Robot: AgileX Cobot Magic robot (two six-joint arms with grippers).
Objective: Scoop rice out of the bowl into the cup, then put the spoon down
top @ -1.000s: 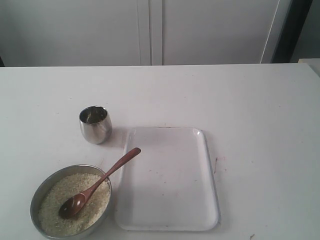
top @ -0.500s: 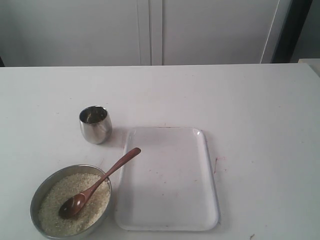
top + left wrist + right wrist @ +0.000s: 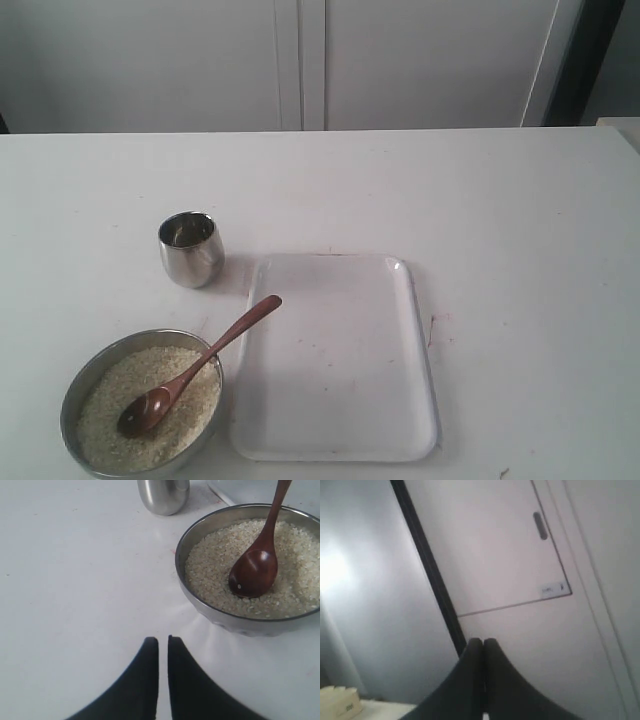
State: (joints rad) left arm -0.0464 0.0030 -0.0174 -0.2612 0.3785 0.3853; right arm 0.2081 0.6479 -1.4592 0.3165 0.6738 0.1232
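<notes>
white table (image 3: 500, 200) | carries: steel cup (image 3: 190, 255), grey bowl (image 3: 140, 338), white tray (image 3: 340, 380) | both just beside tray

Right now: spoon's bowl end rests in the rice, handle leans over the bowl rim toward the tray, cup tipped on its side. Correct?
Not quite. The steel cup stands upright, mouth up, as the exterior view shows. The rest holds: the wooden spoon has its bowl end in the rice, with its handle over the metal bowl's rim toward the white tray.
</notes>
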